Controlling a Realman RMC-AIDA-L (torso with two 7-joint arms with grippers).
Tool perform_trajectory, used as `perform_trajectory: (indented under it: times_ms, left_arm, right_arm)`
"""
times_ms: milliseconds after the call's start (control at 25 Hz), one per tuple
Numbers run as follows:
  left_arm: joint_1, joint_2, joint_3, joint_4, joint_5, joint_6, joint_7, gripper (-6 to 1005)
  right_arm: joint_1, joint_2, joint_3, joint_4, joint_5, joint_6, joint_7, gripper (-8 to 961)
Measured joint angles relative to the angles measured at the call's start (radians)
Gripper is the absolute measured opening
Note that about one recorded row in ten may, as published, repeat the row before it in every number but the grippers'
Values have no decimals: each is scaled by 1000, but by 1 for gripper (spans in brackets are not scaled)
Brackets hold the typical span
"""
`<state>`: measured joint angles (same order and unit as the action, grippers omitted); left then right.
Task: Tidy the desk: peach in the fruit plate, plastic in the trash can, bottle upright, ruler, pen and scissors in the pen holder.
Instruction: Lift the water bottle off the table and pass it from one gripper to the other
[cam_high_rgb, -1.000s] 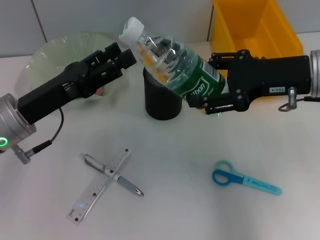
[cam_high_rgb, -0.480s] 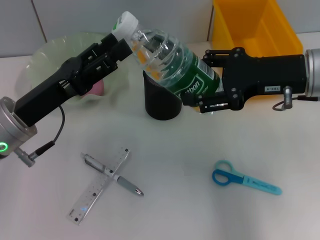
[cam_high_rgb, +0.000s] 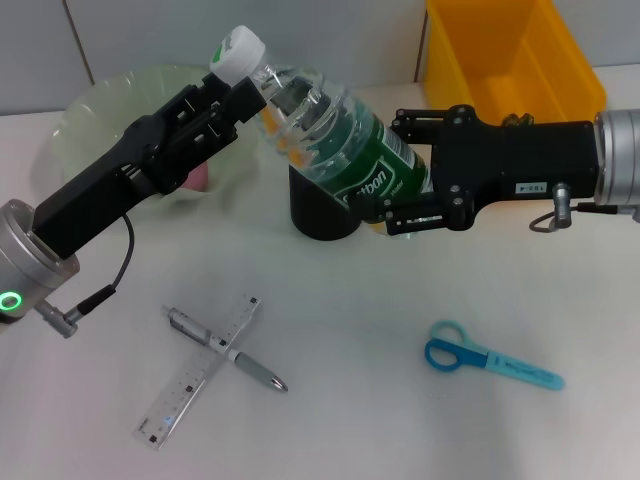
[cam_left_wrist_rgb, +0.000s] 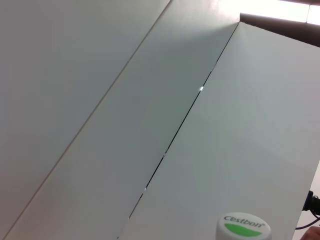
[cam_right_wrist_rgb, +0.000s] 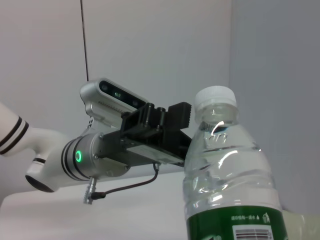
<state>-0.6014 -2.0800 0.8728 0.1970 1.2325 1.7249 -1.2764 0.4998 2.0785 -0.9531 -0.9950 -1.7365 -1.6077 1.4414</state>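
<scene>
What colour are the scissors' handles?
Blue, on the scissors; the head view shows them best.

A clear bottle (cam_high_rgb: 335, 145) with white cap and green label tilts above the black mesh pen holder (cam_high_rgb: 322, 215). The peach (cam_high_rgb: 198, 179) sits in the pale green fruit plate (cam_high_rgb: 90, 110). On the table (cam_high_rgb: 360, 400), the ruler (cam_high_rgb: 198, 372) crosses the pen (cam_high_rgb: 227, 349); the blue scissors (cam_high_rgb: 492, 361) lie apart. The yellow trash can (cam_high_rgb: 510, 50) stands behind.

Bright, even light is coming from above. Soft, short shadows are lying on desk (cam_high_rgb: 380, 400) under pen holder (cam_high_rgb: 322, 210) and scissors (cam_high_rgb: 490, 362), below right gripper (cam_high_rgb: 392, 170). Small glints are showing on bottle (cam_high_rgb: 330, 140) beside left gripper (cam_high_rgb: 235, 95). In left wrist view, strong glare is burning one corner, and bottle cap is looking slightly soft.
</scene>
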Motion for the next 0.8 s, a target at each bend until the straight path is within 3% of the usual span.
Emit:
perform_trajectory:
  times_ms: [800]
  left_arm:
    - [15, 0, 0, -27, 1, 30, 43, 808]
  right_arm:
    - [1, 2, -9, 166, 54, 3, -87, 769]
